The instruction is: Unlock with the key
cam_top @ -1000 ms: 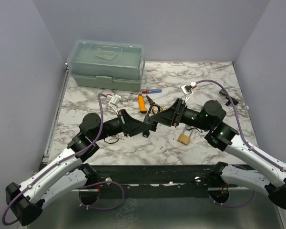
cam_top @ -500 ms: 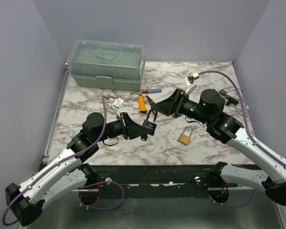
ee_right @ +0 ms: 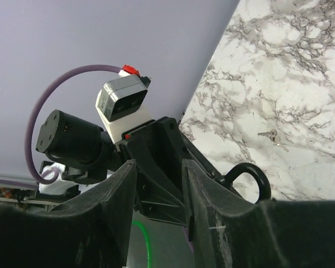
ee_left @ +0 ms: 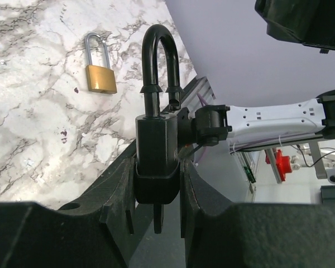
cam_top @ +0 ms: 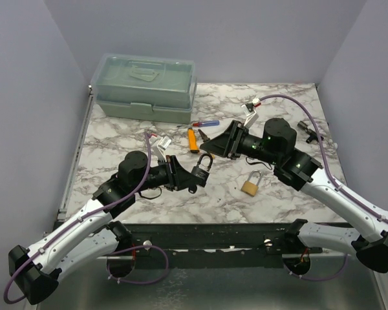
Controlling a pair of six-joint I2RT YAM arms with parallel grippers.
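1. No words, numbers, brand marks or signs can be read in any view.
2. The black padlock (ee_left: 156, 151) has a dark body with no legible marking.
3. The brass padlock (ee_left: 99, 79), on the surface beyond the black padlock, is too small to read.

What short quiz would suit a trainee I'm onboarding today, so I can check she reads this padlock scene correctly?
1. True or false: the brass padlock lies loose on the table, in neither claw.
2. What does the left claw grip? A) the black padlock B) a screwdriver C) a pair of pliers
3. What colour is the lidded box at the table's far left?

Key: 1 true; 2 A; 3 pale green.
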